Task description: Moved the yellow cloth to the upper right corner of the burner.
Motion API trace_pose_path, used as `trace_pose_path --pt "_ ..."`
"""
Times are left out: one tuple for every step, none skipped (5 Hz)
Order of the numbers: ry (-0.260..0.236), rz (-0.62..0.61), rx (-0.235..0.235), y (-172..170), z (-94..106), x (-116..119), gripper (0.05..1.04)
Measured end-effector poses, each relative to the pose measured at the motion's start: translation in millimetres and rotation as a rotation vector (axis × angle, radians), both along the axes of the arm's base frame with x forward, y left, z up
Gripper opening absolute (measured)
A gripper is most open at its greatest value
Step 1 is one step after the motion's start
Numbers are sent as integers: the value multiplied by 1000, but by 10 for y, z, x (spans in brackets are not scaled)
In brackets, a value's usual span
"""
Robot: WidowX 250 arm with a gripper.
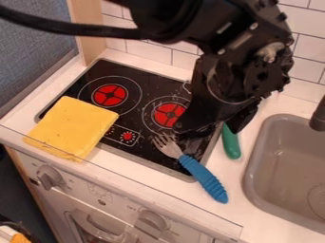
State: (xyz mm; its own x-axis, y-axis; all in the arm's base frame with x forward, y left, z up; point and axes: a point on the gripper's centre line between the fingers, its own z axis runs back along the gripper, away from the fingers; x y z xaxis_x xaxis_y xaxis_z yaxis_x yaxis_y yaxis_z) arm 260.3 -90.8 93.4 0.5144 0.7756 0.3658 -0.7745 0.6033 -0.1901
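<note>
From the camera view, I've got the yellow cloth (73, 126) lying at the front left corner of the stove (149, 78), partly over its front edge and onto the white counter (260, 220). Looks light and soft to me, thick enough to stay fairly flat but probably floppy once it's off the surface. Can't see it being fragile or slippery, so I wouldn't baby it. I'd pinch a bit of it near the middle, or take the edge facing the middle of the stove, and lift rather than drag so it doesn't bunch up.

My gripper (208, 128) is over the right side of the stove, fingers spread well apart, nothing in them as far as I can tell. It's hanging near where the cloth has to end up, so it needs to head over to the stove's left side first.

Other stuff: a fork with a blue handle (202, 176) lies across the stove's front right edge, worth going over high. There's a green thing (231, 142) just right of the stove, then the sink (253, 161) beyond it, neither really blocking the cloth's path imo
</note>
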Motion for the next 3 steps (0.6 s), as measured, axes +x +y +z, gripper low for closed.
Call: trace_pose_path --pt "23 -4 8 4 -57 -15 1001" --pt "34 45 1 284 -21 175 1000" --pt "42 72 -39 561 46 295 1001"
